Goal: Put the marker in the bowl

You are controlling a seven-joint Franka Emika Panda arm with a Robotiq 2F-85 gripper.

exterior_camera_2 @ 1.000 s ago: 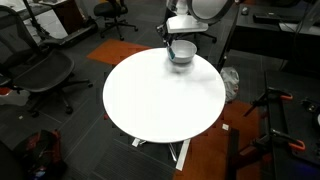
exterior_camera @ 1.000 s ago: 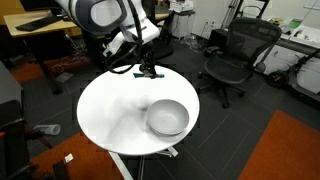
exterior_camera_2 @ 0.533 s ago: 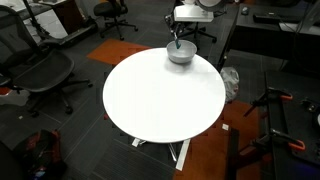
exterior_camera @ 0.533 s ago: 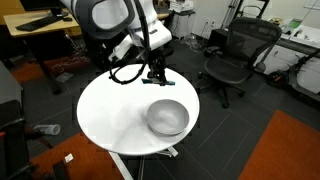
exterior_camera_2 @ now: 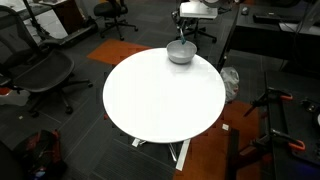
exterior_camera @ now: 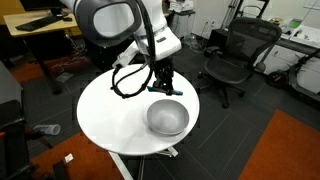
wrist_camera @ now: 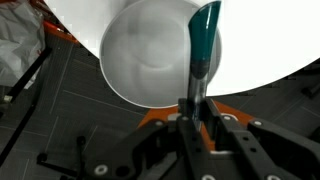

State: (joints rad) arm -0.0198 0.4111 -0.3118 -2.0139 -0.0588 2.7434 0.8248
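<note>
In the wrist view my gripper (wrist_camera: 196, 105) is shut on the marker (wrist_camera: 203, 45), a thin stick with a teal upper section and a dark lower end that sits between the fingers. The marker points up over the right rim of the light grey bowl (wrist_camera: 155, 55). In both exterior views the gripper (exterior_camera: 163, 88) (exterior_camera_2: 185, 40) hangs just above the bowl (exterior_camera: 167, 117) (exterior_camera_2: 181, 53) on the round white table (exterior_camera: 110, 115). The marker can be made out in the exterior views.
The white table (exterior_camera_2: 160, 95) stands on a dark floor with an orange mat (exterior_camera: 285, 150). Black office chairs (exterior_camera: 235, 55) (exterior_camera_2: 40, 75) and desks stand around it. A black cable (exterior_camera: 128, 80) loops from the arm over the table.
My gripper, holding the marker, has moved across the table toward the bowl and now hangs over the bowl's near rim.
</note>
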